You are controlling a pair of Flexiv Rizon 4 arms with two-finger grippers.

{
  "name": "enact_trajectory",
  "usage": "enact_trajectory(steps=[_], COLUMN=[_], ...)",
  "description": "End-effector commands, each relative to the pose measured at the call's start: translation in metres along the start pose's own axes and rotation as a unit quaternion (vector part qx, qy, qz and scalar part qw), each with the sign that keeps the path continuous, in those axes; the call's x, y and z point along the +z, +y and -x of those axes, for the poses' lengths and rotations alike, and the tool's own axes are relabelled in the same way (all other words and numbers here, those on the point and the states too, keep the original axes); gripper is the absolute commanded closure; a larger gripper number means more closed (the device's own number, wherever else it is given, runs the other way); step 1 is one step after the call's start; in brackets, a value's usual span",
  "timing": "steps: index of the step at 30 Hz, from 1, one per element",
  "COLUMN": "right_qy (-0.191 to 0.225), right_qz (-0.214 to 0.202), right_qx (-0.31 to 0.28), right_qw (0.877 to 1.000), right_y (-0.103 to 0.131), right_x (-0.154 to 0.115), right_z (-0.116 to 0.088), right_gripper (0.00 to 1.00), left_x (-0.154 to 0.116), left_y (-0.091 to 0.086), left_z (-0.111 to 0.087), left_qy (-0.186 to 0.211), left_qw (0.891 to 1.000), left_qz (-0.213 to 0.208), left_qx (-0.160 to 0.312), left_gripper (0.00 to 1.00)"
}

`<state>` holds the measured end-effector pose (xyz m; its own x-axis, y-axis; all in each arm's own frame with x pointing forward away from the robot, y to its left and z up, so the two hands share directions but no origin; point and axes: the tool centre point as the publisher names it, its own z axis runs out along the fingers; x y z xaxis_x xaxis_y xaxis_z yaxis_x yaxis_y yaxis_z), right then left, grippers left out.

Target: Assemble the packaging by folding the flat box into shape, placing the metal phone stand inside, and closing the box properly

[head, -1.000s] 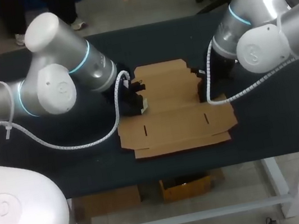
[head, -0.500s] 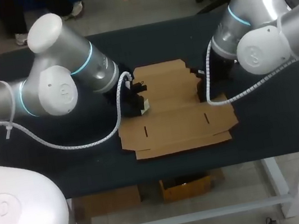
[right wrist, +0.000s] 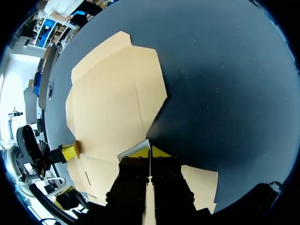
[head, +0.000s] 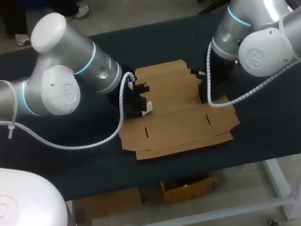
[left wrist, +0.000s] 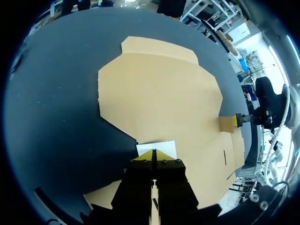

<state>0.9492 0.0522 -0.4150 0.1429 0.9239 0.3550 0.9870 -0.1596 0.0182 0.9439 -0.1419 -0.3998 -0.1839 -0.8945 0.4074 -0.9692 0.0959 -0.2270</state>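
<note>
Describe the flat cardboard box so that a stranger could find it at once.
Near the middle of the dark table lies the flat cardboard box. It is the only light brown thing on it, an unfolded sheet with notched edges and two short slots. The left tool and the right tool grip its two sides.

Got flat box (head: 173, 109) lying spread on table (head: 289, 119), about mid-width, nearer the front edge than the back. Found left gripper (head: 144, 103) at the box's left edge and right gripper (head: 201, 90) at its right edge, opposite each other across the middle panel, each on a side flap, probably lifted slightly off the table. Placed wider panels in front of both grippers, narrower panel behind.
</note>
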Motion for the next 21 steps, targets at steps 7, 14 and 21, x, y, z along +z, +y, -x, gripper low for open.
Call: enact_trajectory(steps=[7,14,21], right_qy=[-0.003,-0.002,-0.001], right_qz=[0.004,0.016,0.02], right_qx=[0.001,0.002,0.0], right_qw=[1.0,1.0,1.0], right_y=[-0.0023,-0.0053,-0.0067], right_x=[0.0005,-0.0042,-0.0061], right_z=[-0.003,-0.0044,-0.0051], right_gripper=[1.0,1.0,1.0], left_x=[0.0097,0.0097,0.0121], left_y=[-0.0022,-0.002,-0.0018], left_z=[-0.0036,-0.0039,-0.0066], left_qy=[-0.007,-0.011,-0.012], left_qw=[1.0,1.0,1.0], left_qz=[0.004,0.004,0.008], left_qx=[0.0,-0.001,0.001], left_gripper=[1.0,1.0,1.0])
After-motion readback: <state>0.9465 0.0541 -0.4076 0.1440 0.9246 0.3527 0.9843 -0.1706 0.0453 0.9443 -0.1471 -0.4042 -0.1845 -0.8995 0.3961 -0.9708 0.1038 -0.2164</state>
